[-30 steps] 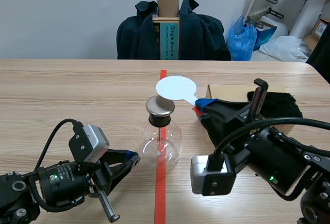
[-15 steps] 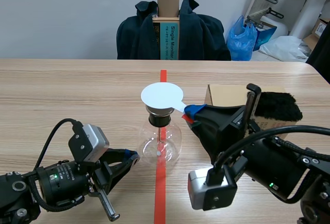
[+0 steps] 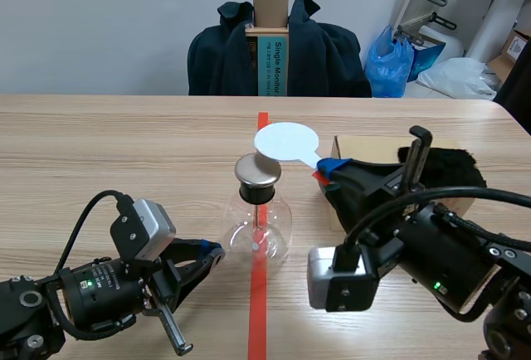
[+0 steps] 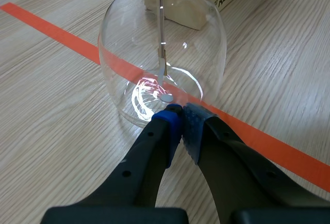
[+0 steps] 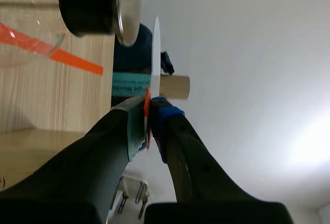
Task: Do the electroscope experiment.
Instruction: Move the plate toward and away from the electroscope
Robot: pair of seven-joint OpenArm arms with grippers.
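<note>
A glass flask electroscope [image 3: 257,227] with a black stopper and metal cap [image 3: 258,171] stands on the red tape line at mid-table. In the left wrist view its glass bulb [image 4: 162,74] sits just ahead of my left gripper [image 4: 180,118], whose fingers meet, shut on nothing. My right gripper [image 3: 328,169] is shut on the handle of a white round paddle [image 3: 286,141], held just above and to the right of the cap. In the right wrist view the paddle [image 5: 155,53] shows edge-on between my fingers, near the cap [image 5: 126,10].
A cardboard box [image 3: 365,157] with a black furry cloth [image 3: 452,169] on it stands right of the flask, behind my right arm. A chair draped with a dark jacket [image 3: 278,49] is across the table.
The right gripper carried the white paddle left over the flask's cap half a second ago, then back to the right, off the cap. The left arm has not moved.
</note>
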